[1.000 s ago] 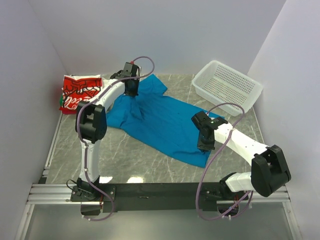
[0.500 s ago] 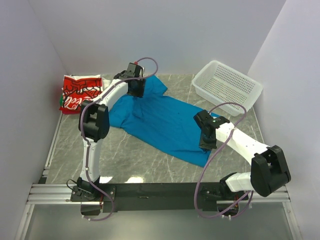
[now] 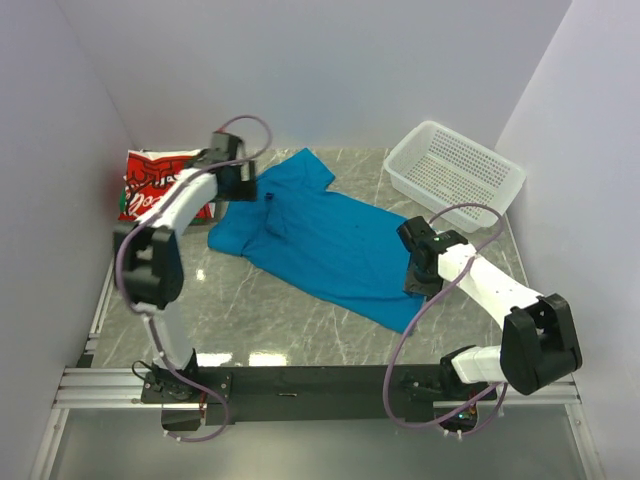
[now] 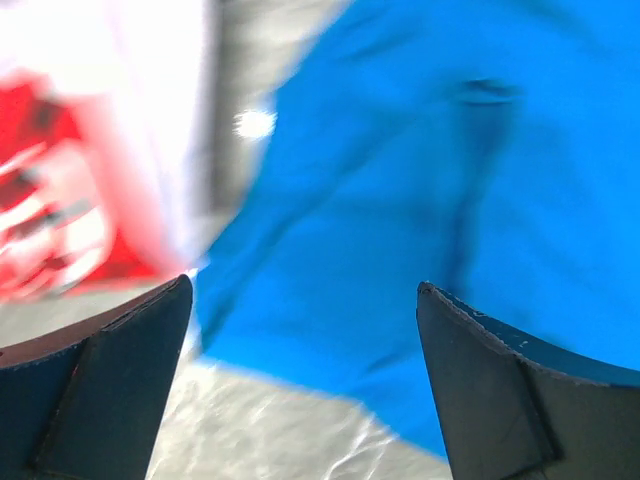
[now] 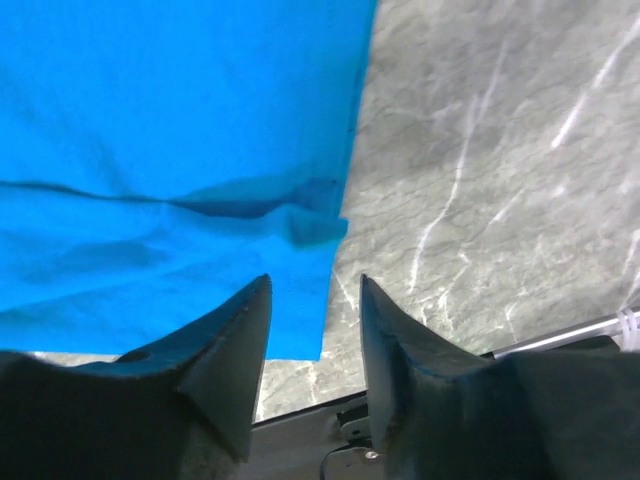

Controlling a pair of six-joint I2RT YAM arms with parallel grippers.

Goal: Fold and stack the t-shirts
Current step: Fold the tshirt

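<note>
One blue t-shirt, one red-and-white t-shirt and one white basket are lying on one table, while two arms, left arm and right arm, are hanging over it.

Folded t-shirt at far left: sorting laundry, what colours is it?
The folded t-shirt is red with white lettering; top external view.

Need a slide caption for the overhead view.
Blue t-shirt lies unfolded on the table, folded red-and-white t-shirt far left, white basket far right.

Left wrist view is smearing: red-and-white t-shirt blurring at 9 o'clock, lettering unreadable, left edge cutting it. Blue t-shirt running off at 12 and 3 o'clock.
</note>
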